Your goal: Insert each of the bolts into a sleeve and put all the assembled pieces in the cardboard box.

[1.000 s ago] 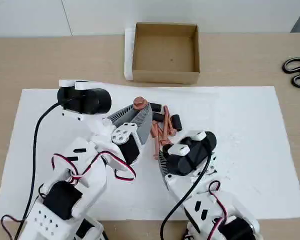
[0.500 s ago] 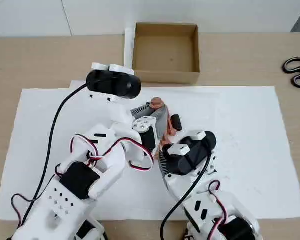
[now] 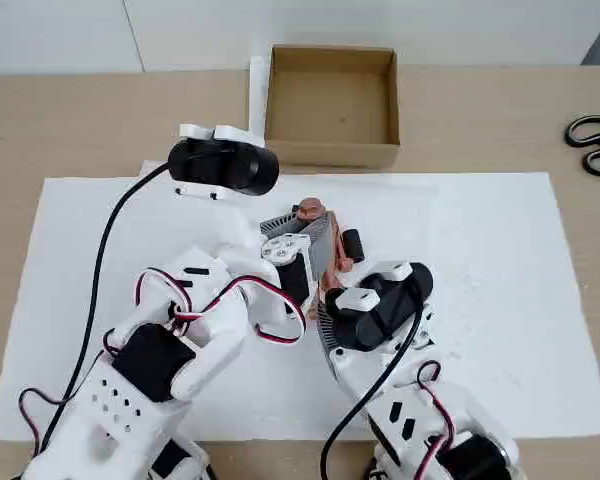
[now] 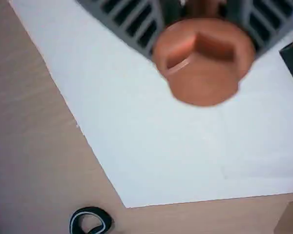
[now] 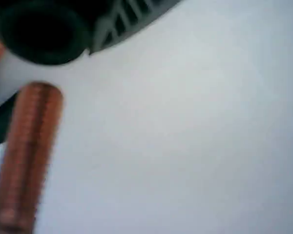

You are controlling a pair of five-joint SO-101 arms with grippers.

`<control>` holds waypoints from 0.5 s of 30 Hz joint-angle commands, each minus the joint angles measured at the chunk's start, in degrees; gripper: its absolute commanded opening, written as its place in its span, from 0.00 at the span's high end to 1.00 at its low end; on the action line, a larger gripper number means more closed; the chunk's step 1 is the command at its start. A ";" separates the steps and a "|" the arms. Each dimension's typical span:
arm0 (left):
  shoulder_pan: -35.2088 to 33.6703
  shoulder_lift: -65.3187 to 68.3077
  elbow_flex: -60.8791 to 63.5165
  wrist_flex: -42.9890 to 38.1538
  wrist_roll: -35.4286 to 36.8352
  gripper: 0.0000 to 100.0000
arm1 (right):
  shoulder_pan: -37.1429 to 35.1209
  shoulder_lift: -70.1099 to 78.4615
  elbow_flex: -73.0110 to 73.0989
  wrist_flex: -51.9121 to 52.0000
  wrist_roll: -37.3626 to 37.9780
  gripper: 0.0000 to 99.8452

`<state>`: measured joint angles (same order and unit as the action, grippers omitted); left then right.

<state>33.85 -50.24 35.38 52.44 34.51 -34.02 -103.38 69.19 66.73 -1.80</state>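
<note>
Clamping a copper bolt [image 4: 203,61] between its grey fingers [image 4: 127,17], the left gripper [image 3: 308,218] hung over the middle of the white sheet [image 3: 480,300], on the side of the parts pile [image 3: 335,262] facing the cardboard box [image 3: 330,152]. The bolt's head was turned upward and its shank was hidden below, so I judged its long axis near upright. The right gripper [image 5: 85,29] sat just beside the pile on the side away from the box. A black sleeve [image 5: 41,31] lay against it, its open bore facing the wrist camera. Whether it held that sleeve I could not tell. A loose bolt [image 5: 29,156] lay beside the sleeve on the sheet. The right arm looked nearer the sleeve, so the mating likely turned on lining shank with bore.
</note>
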 commanded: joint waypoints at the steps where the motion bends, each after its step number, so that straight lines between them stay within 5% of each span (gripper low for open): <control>1: 1.05 -0.26 -3.30 -0.26 0.35 0.99 | 0.04 -0.48 -0.35 -1.63 -0.62 1.00; 15: 2.64 -0.26 -3.12 0.70 0.35 0.99 | 1.27 -0.48 -0.35 -1.63 -0.62 1.00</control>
<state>36.04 -50.24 35.38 52.62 34.51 -33.14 -103.38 69.19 66.73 -1.80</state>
